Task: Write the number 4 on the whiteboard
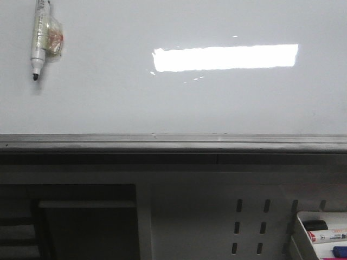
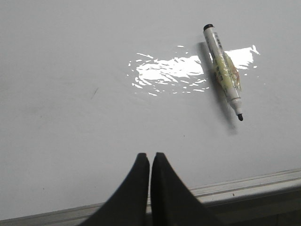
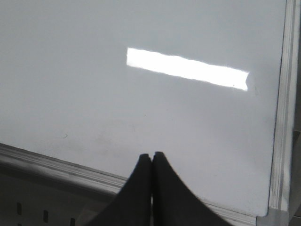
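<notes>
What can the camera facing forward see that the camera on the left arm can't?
Only the front view shows the grey perforated panel below the board and a tray of markers at the lower right. Only the left wrist view shows the left gripper, its fingers closed together with nothing between them. Both show the whiteboard, its light reflection, and an uncapped marker lying on it. Neither shows any 4 written yet.

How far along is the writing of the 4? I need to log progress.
Nothing looks done: the whiteboard shows no strokes in any view. The uncapped marker lies on the board at the front view's upper left, untouched. Nothing is in hand: left gripper and right gripper both have their jaws shut and empty. Left to do: grasp the marker and write the 4.
</notes>
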Controlling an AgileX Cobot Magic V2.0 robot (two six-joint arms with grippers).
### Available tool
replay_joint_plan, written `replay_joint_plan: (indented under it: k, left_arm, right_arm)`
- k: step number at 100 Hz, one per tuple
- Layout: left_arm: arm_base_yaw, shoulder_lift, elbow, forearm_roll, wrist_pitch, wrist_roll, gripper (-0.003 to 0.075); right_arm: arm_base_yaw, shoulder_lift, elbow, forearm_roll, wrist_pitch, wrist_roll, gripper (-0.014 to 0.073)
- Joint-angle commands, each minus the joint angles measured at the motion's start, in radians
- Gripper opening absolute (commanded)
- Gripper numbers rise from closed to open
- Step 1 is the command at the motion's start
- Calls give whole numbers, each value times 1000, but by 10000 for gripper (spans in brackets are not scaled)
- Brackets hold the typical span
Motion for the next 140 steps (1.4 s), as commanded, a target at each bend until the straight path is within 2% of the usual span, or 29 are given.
replay_joint_plan:
  k: [1, 53, 73, 100, 111, 120, 140]
  left_arm:
    - [-5, -27, 28, -2, -67, -12, -20]
    - [-5, -27, 28, -2, -69, -12, -20]
    - [-5, -27, 28, -6, -69, -12, -20]
    - [-5, -27, 28, -15, -69, -12, -20]
    - [-5, -27, 28, -101, -71, -12, -20]
    - [-5, -27, 28, -215, -71, -12, -20]
    - [-5, -27, 28, -483, -98, -12, -20]
  right_arm:
    - [-6, -19, 21, -7, -85, -5, -72]
    - [-6, -19, 21, -7, -96, -5, -72]
    - [-6, -19, 21, 111, -77, -5, -72]
    - [-6, -19, 21, 114, -88, -5, -72]
    - [-6, -19, 21, 131, -92, -5, -72]
    - [-6, -19, 21, 226, -92, -5, -72]
    - [-6, -19, 21, 565, -101, -5, -72]
